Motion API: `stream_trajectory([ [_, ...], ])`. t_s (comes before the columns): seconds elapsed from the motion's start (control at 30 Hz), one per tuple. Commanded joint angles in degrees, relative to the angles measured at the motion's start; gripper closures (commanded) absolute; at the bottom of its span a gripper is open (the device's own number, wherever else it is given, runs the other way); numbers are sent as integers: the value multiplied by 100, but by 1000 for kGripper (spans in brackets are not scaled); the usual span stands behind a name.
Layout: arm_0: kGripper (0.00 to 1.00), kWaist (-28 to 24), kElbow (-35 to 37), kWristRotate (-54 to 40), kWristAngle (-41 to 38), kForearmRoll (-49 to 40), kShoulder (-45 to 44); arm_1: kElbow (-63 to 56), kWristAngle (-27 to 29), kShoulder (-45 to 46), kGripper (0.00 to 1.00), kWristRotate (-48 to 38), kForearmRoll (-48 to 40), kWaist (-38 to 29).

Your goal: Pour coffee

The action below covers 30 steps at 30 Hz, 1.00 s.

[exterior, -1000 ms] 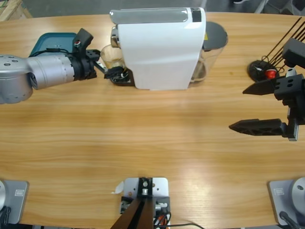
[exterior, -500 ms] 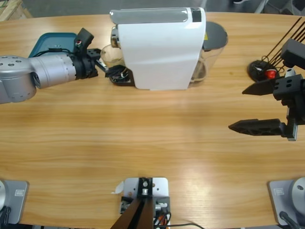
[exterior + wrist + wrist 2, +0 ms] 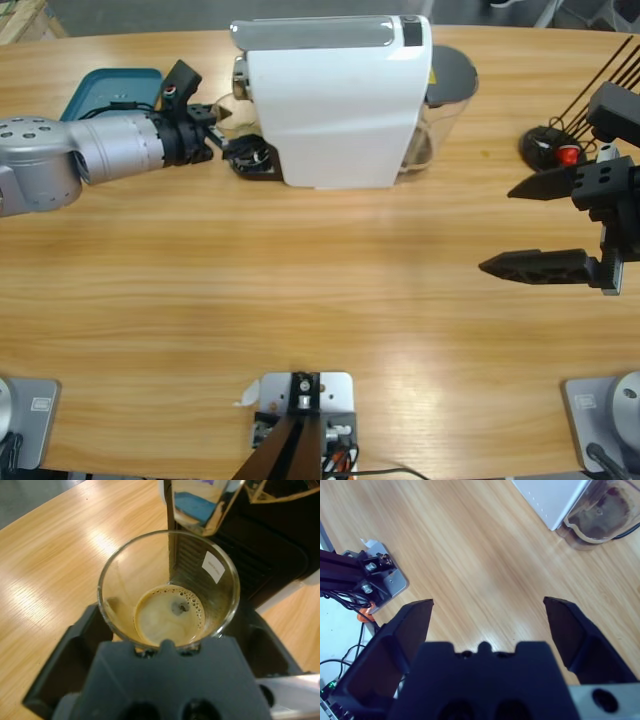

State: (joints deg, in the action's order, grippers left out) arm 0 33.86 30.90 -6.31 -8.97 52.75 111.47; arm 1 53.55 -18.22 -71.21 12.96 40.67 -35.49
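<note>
Since the earlier pictures the left arm has barely moved, but its jaws have closed on the glass at the white coffee machine (image 3: pixel 335 105); the right arm has not moved.

The left gripper (image 3: pixel 218 132) has its two black jaws closed around the glass, one on each side of the wall. In the left wrist view the glass stands upright between the jaws, right against the gripper's black body. In the high view the glass is mostly hidden by the gripper and the machine, so whether it rests on the black drip tray (image 3: pixel 252 160) or is lifted clear of it is hard to say.

Inside the glass is the coffee (image 3: pixel 170 615): a shallow pool at the bottom, pale brown foam with bubbles and a darker rim. A small white label (image 3: pixel 214 567) sticks to the far wall of the glass. Beyond the fingers hangs the shiny metal spout (image 3: pixel 202 505).

The right gripper (image 3: pixel 545 225) hovers over the bare wooden table (image 3: pixel 300 280) with jaws spread wide, holding nothing. Beyond its fingers stands the machine's clear water tank (image 3: pixel 602 512).

A teal tray (image 3: pixel 105 90) lies behind the left arm.
</note>
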Motion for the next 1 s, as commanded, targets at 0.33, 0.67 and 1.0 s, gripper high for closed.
stream_trajectory([
  [0.33, 869, -142, -387, -67, -344, 236, 184, -126, 65, -165, 0, -74, -15, -63],
  [0.67, 865, -487, -868, -142, 268, 350, -381, -135, 56, -137, 0, -74, -15, -63],
  [1.0, 860, -886, -1174, -283, 1706, 315, -1451, -143, 56, -102, 0, -74, -24, -63],
])
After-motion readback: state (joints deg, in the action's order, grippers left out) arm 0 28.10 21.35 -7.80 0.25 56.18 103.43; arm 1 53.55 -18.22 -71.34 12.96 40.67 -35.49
